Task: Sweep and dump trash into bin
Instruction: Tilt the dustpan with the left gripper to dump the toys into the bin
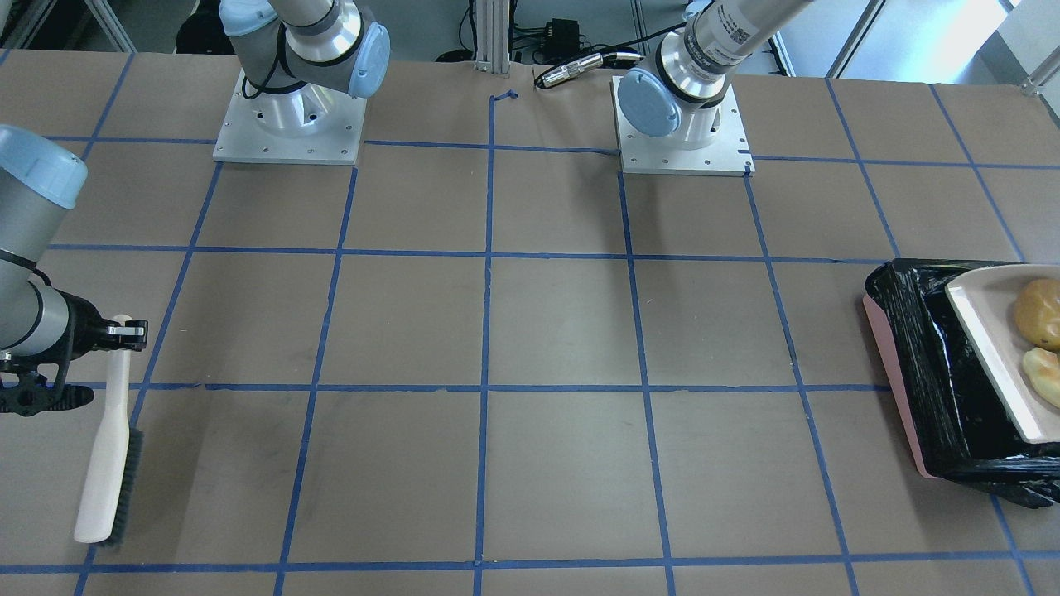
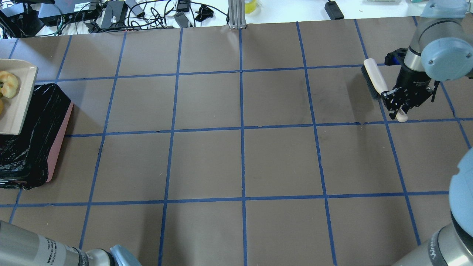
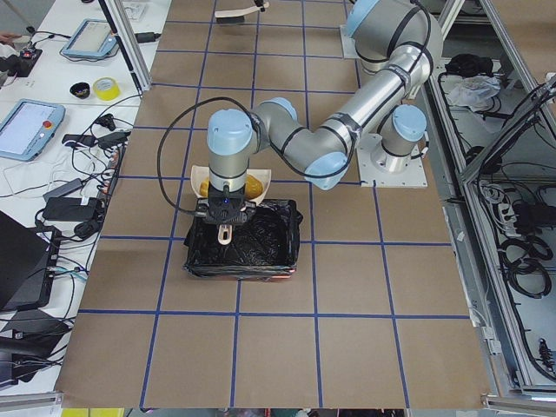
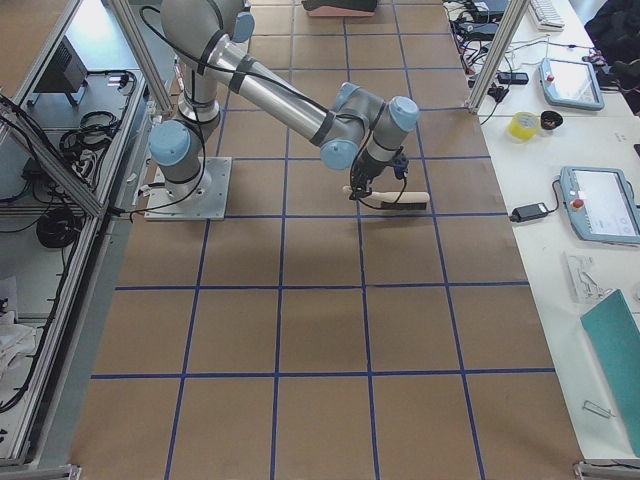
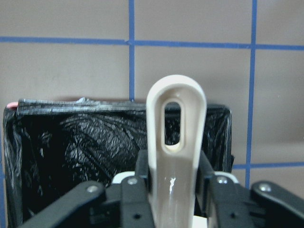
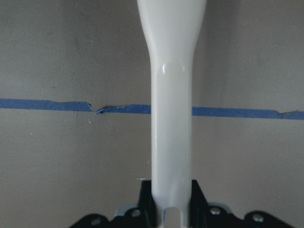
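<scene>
1. Left gripper [image 5: 176,183] is clamped on the handle of the beige dustpan [image 1: 998,356], which is held over the black-lined pink bin [image 1: 936,372].
2. Trash in the dustpan: golden-brown lump [image 1: 1040,313] and tan pastry [image 1: 1045,364].
3. Right gripper [image 2: 401,105] is clenched on the handle of the brush [image 2: 372,78].
4. Arm label [image 1: 734,26]: print too small to read.

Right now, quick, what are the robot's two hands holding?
Left gripper: jaws shut on the dustpan.
Right gripper: jaws shut on the brush.
</scene>
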